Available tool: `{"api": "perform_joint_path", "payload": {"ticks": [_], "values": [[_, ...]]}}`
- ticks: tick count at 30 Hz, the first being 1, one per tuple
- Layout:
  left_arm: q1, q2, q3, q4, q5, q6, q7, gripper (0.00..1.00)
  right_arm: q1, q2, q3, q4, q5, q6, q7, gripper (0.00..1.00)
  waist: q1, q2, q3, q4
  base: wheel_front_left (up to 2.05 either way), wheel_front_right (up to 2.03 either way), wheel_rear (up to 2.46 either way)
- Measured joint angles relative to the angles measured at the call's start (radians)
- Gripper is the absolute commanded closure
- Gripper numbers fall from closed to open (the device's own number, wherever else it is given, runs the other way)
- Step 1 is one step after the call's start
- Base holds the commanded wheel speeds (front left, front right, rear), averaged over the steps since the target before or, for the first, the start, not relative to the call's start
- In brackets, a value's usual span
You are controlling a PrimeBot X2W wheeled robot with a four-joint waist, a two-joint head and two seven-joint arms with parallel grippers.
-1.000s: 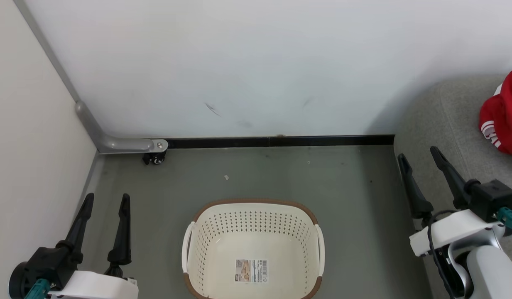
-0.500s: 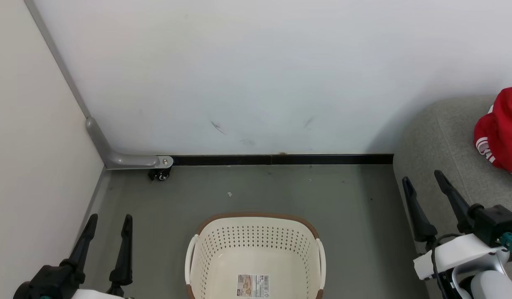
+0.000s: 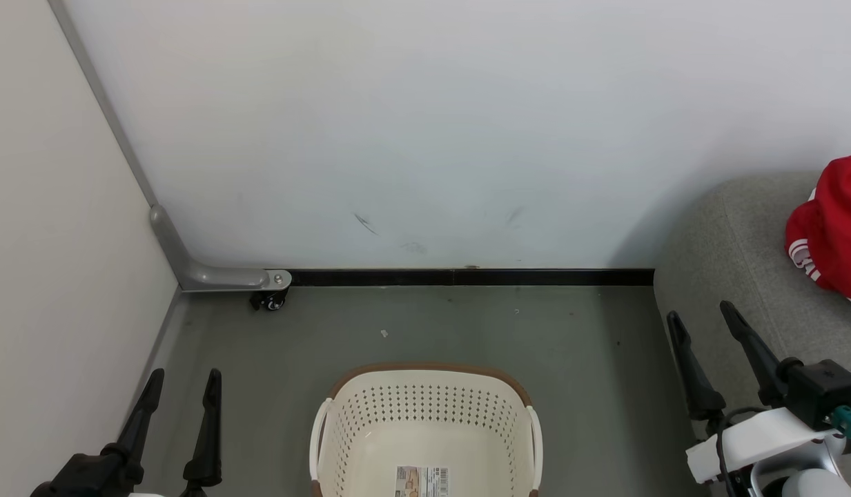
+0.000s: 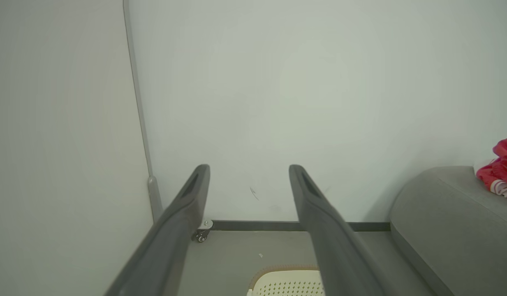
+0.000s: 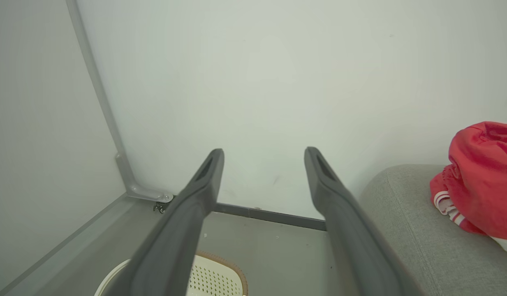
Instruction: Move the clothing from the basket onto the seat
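Note:
The cream basket stands on the grey floor at the bottom centre of the head view, holding no clothing, only its label sticker. Red clothing with white stripes lies heaped on the grey seat at the right edge. It also appears as clothing on the seat in the right wrist view. My left gripper is open at the lower left, empty. My right gripper is open beside the seat's front edge, empty.
A white wall faces me with a black baseboard. A pale partition closes the left side; its grey metal foot with a caster sits in the corner. Grey floor lies between basket and wall.
The head camera has tilted upward, so basket and grippers sit lower in the picture. Both grippers stay open and empty.

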Motion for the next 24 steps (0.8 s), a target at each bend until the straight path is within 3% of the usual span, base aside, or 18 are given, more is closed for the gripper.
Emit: {"api": "perform_joint_path", "payload": {"ticks": [12,13,24], "values": [[0.000,-0.019,0.014,-0.001,0.019,-0.017,0.000,0.00,0.004,0.001,0.002,-0.018,-0.002,0.000,0.000,0.00,0.0000,0.0000,0.001,0.001,0.00,0.00,0.00],[0.000,-0.020,0.014,0.002,0.026,-0.016,0.000,1.00,0.005,0.002,0.002,-0.015,-0.001,0.000,0.000,1.00,0.0000,0.0000,0.001,0.001,0.00,0.00,0.00],[0.032,-0.057,-0.001,0.085,-0.002,-0.016,0.015,1.00,0.062,0.034,0.007,0.066,0.023,0.000,0.002,1.00,0.0000,0.0000,0.001,0.001,0.00,0.00,0.00]]}}
